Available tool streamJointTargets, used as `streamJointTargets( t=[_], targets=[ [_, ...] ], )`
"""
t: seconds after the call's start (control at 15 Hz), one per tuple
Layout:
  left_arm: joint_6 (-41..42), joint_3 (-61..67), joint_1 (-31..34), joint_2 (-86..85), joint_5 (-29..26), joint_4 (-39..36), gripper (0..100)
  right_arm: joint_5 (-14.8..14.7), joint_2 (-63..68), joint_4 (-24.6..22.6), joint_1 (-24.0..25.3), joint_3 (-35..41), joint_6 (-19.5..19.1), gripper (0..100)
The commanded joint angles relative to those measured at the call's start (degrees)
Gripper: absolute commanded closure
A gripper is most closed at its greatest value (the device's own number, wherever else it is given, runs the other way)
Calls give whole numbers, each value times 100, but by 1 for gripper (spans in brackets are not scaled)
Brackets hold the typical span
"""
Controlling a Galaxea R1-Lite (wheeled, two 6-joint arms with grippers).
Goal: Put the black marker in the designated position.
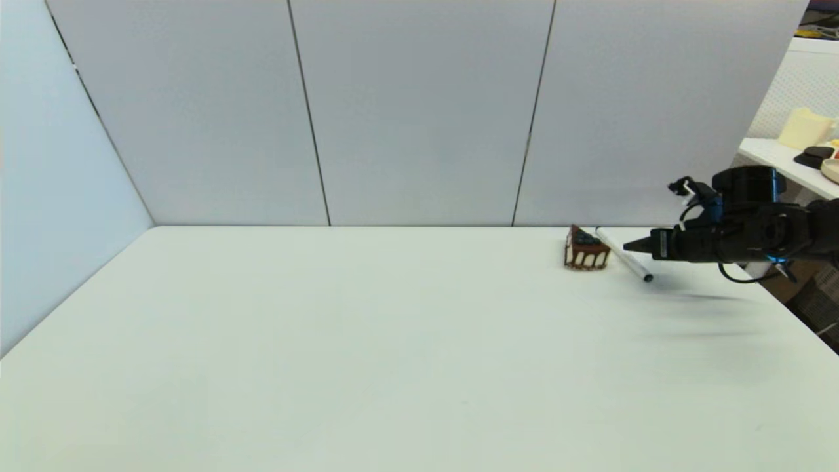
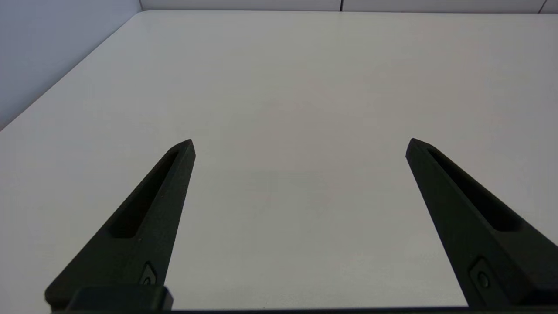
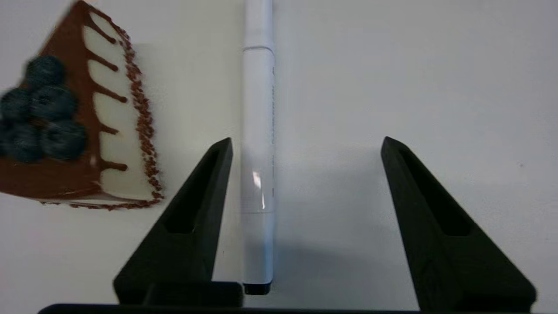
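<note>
Marker point(image 3: 258, 144): laid flat on surface point(image 1: 328, 341) beside cake slice point(image 3: 74, 122); barrel print unreadable. Right hand point(image 3: 305, 146) was held released, straddling it. Left hand point(image 2: 298, 146) released, parked.

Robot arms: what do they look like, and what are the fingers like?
The right arm is black and chunky, with looping black cables and small blue and white bits. The right gripper and left gripper each have two long, black, pointed fingers with slots.

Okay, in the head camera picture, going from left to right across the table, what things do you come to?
Bare white table → chocolate cake slice → black marker, lying just right of the slice → right gripper, open over the marker, its arm running off the right edge.
</note>
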Motion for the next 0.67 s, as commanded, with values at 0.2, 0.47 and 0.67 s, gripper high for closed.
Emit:
streamJointTargets(
  t=[0.2,0.47,0.67],
  targets=[
    [2,0,0,-1,0,-2,0,29,-1634,1118,-28,109,-16,0],
    [2,0,0,-1,0,-2,0,-6,-3699,1698,-46,1208,-34,0],
    [2,0,0,-1,0,-2,0,-15,-5484,1593,-19,2526,-51,0]
  ],
)
